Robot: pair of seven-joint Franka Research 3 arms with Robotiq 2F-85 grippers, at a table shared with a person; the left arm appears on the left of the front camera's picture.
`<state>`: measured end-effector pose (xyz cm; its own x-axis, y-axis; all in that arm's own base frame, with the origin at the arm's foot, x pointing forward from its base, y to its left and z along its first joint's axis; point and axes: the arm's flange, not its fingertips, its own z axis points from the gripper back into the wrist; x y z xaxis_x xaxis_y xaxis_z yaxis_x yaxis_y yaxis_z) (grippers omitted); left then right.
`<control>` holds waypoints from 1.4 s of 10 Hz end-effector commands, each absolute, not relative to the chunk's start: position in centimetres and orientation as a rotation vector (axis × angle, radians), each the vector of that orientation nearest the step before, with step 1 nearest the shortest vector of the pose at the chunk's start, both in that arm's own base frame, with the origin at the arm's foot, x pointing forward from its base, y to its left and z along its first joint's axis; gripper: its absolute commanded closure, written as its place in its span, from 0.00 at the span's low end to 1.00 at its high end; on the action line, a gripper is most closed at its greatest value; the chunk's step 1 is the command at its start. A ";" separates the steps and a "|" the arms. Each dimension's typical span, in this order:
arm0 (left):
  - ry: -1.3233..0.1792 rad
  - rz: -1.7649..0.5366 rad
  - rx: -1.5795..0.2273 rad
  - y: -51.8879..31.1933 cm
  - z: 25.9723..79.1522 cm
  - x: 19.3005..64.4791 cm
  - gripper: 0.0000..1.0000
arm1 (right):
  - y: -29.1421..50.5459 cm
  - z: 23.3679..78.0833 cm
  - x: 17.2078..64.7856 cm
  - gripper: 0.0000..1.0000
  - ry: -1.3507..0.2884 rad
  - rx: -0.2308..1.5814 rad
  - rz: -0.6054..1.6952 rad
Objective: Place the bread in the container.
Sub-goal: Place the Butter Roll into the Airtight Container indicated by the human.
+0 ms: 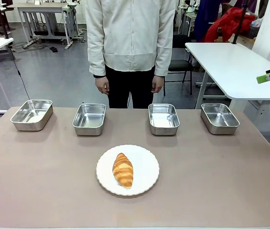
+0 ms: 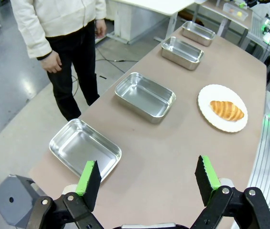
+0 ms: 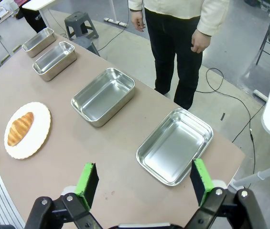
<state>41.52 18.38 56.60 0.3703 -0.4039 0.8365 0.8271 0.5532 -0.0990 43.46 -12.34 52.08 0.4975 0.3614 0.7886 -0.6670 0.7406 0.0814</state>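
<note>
The bread, a golden-brown croissant (image 1: 123, 170), lies on a round white plate (image 1: 146, 167) at the table's middle front. Several shiny steel containers stand in a row behind it: far-left pan (image 1: 31, 114), left-middle pan (image 1: 89, 119), right-middle pan (image 1: 164, 119), far-right pan (image 1: 219, 118). All look empty. My left gripper (image 2: 147, 181) hangs open above the table's left end, near one pan (image 2: 84, 148), with the croissant (image 2: 226, 110) far off. My right gripper (image 3: 144, 183) is open above the right end, over a pan (image 3: 175, 145); its tip (image 1: 268, 75) shows at the front view's right edge.
A person (image 1: 131, 43) stands at the far edge behind the two middle pans, hands (image 1: 102, 86) hanging at the sides. A white table (image 1: 235, 67) stands beyond the right end. Bare brown tabletop (image 1: 44, 181) lies on both sides of the plate.
</note>
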 end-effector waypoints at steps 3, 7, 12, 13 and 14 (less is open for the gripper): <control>-0.875 -0.860 -0.572 18.5 56.7 41.3 0.00 | -12.3 52.2 43.5 0.00 -0.850 0.414 0.645; -0.875 -0.860 -0.572 18.5 56.7 41.3 0.00 | -12.3 52.2 43.5 0.00 -0.850 0.414 0.645; -0.875 -0.860 -0.572 18.5 56.7 41.3 0.00 | -12.3 52.2 43.5 0.00 -0.850 0.414 0.645; -0.875 -0.860 -0.572 18.5 56.7 41.3 0.00 | -12.3 52.2 43.5 0.00 -0.850 0.414 0.645; -0.875 -0.860 -0.572 18.5 56.7 41.3 0.00 | -12.3 52.2 43.5 0.00 -0.850 0.414 0.645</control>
